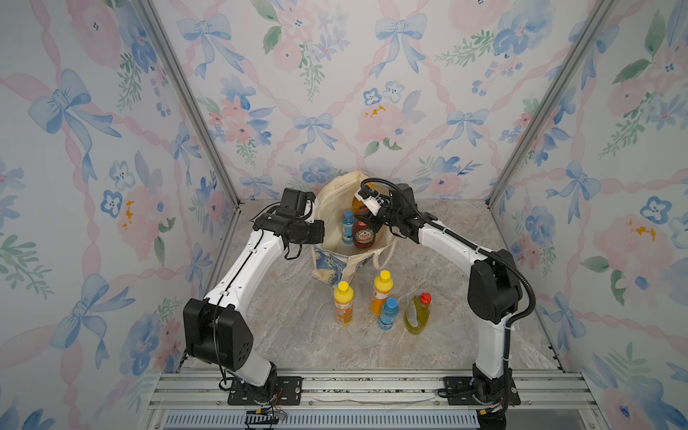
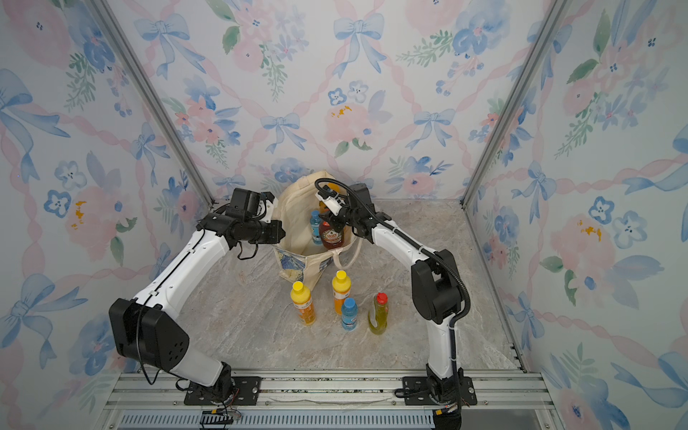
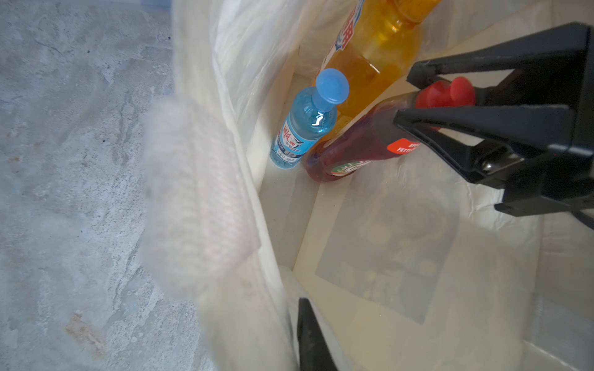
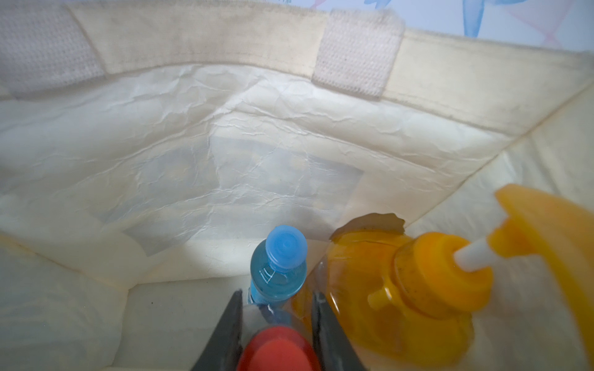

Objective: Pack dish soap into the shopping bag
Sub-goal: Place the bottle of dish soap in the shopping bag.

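The cream shopping bag (image 1: 331,208) (image 2: 294,216) stands open at the back of the table. Inside it are a big orange pump bottle (image 4: 401,289), a small blue bottle (image 3: 305,128) and a dark-red red-capped bottle (image 1: 364,234) (image 3: 353,147). My right gripper (image 1: 368,219) (image 4: 277,294) is down in the bag, shut on the dark-red bottle's neck just under its cap. My left gripper (image 1: 318,230) pinches the bag's left rim; one finger (image 3: 310,337) shows inside the fabric. In front of the bag stand two orange yellow-capped bottles (image 1: 343,303) (image 1: 380,292), a blue one (image 1: 388,314) and a yellow-green one (image 1: 417,314).
Flowered walls close in the marble table (image 1: 298,335) on three sides. A metal rail (image 1: 372,387) with both arm bases runs along the front. The bag's strap handle (image 1: 385,257) hangs over its front right corner, close to the nearest orange bottle.
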Controlling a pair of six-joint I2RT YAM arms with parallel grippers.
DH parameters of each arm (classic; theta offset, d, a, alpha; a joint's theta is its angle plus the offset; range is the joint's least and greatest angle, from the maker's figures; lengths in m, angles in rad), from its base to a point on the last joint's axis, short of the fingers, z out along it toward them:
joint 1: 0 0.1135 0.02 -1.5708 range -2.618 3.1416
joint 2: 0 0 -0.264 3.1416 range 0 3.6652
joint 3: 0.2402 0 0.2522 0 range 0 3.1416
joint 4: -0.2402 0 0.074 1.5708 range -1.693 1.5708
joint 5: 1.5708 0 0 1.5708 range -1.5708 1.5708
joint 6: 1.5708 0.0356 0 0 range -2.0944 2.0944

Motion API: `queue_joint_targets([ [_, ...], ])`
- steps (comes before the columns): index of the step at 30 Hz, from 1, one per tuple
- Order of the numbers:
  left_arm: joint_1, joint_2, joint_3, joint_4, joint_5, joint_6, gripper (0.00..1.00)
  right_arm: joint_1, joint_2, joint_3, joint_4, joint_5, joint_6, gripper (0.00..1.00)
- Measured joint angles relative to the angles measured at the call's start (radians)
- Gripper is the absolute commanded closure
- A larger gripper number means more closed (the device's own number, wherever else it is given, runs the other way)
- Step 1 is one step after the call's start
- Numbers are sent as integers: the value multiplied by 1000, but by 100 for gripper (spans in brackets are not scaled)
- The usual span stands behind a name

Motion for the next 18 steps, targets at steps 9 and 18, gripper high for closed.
queue_joint_targets([
  [9, 0, 0, -2, 0, 0, -7, 90, -1, 79, 101, -60, -14, -26, 100],
  [18, 0, 0, -4, 0, 0, -7, 93, -8, 90, 109, -37, -49, 26, 100],
])
